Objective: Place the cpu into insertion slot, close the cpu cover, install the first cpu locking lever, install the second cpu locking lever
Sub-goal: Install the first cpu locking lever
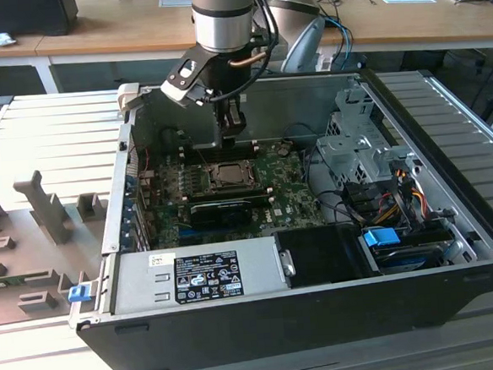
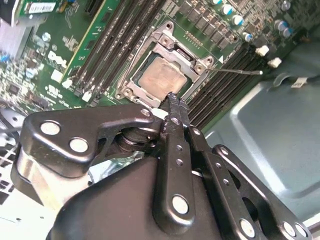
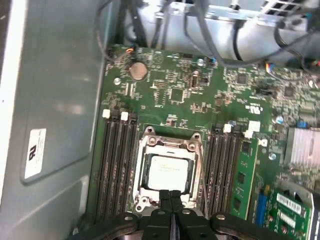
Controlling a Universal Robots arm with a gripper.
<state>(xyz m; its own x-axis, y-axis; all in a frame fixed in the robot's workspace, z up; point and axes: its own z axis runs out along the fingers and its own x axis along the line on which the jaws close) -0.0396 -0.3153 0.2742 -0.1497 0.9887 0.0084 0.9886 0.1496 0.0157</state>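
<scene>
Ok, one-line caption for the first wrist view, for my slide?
Shut gripper poised at the edge of the insertion slot, cpu seated inside.

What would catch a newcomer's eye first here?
The black gripper, shut, hangs at the edge of the insertion slot on the green motherboard. The pale cpu lies in it, showing through the window of the cpu cover. Around them stands the open computer case.
</scene>
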